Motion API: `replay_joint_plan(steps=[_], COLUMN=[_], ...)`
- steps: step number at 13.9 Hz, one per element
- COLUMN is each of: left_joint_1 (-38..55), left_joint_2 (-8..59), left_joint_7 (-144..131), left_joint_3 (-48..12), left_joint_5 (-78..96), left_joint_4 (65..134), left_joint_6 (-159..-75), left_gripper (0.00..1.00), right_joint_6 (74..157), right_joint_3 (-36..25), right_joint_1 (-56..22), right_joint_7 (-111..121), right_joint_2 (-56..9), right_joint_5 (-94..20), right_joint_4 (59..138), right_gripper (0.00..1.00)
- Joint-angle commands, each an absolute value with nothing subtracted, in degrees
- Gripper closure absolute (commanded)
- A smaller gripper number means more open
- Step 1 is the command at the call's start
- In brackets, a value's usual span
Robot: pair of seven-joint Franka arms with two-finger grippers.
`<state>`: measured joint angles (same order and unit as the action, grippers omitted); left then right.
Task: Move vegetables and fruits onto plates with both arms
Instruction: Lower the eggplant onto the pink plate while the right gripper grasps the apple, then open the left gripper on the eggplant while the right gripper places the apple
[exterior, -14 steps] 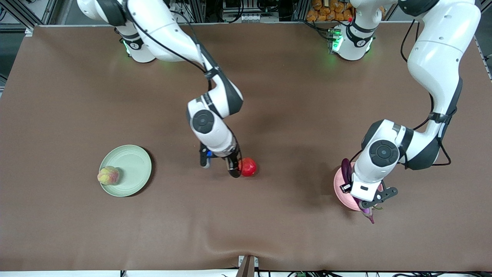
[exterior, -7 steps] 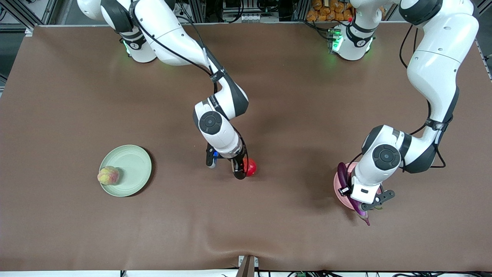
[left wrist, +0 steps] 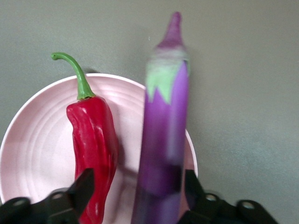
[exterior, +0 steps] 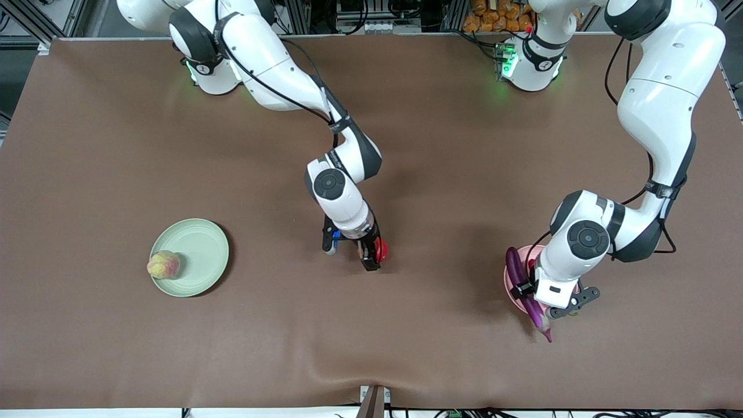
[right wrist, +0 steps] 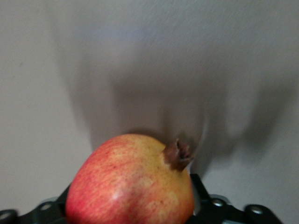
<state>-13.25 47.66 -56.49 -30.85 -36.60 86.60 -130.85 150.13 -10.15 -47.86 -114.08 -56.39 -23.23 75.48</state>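
No text, label, brand, number or sign can be read.

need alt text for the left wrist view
A long purple eggplant stands between the left gripper's open jaws, its green-capped stem end reaching past the rim of a pale pink plate. A red chili pepper with a curved green stem lies on the plate beside it.

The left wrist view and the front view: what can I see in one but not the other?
Only the left wrist view shows most of the red chili pepper lying on the pink plate. Only the front view shows the green plate with the peach, the pomegranate and both arms. Both show the purple eggplant, reaching past the pink plate's rim.
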Motion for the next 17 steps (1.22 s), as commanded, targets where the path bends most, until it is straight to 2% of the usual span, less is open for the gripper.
replay_joint_plan(steps=[1, 3, 4, 8, 11, 12, 15, 17], left_joint_1=[-14.0, -14.0, -14.0, -14.1, -14.4, -14.8, -15.8, -15.9], left_joint_2=[46.4, 46.3, 46.4, 44.5, 41.2, 39.7, 35.3, 32.9], left_joint_7=[-56.8, -56.8, -56.8, -56.8, -56.3, -54.7, -46.3, -41.0], left_joint_3=[-31.3, -31.3, -31.3, -31.6, -33.0, -33.8, -34.5, -34.4], left_joint_5=[-35.9, -35.9, -35.9, -35.8, -34.9, -34.5, -28.7, -24.9], left_joint_4=[87.5, 87.5, 87.5, 87.0, 86.6, 86.5, 85.2, 82.5], left_joint_6=[-131.4, -131.2, -131.2, -130.5, -128.2, -126.6, -122.3, -117.7], left_gripper=[0.0, 0.0, 0.0, 0.0, 0.0, 0.0, 0.0, 0.0], right_joint_6=[148.7, 147.8, 144.3, 123.5, 109.7, 107.6, 99.3, 99.5], right_joint_3=[-10.5, -10.5, -10.5, -11.5, -11.1, -11.2, -11.9, -13.5], right_joint_1=[-47.5, -47.2, -46.7, -39.8, -32.8, -29.9, -23.0, -19.9], right_joint_7=[-115.1, -115.0, -115.0, -113.8, -100.5, -95.3, -79.2, -68.5], right_joint_2=[-56.4, -54.3, -53.1, -46.4, -40.2, -37.7, -36.9, -36.0], right_joint_5=[-23.1, -23.1, -23.1, -23.2, -23.9, -23.8, -21.8, -15.9], right_joint_4=[73.7, 73.8, 73.7, 70.8, 68.0, 68.6, 72.1, 78.0], right_gripper=[0.53, 0.56, 0.56, 0.56, 0.61, 0.61, 0.61, 0.62])
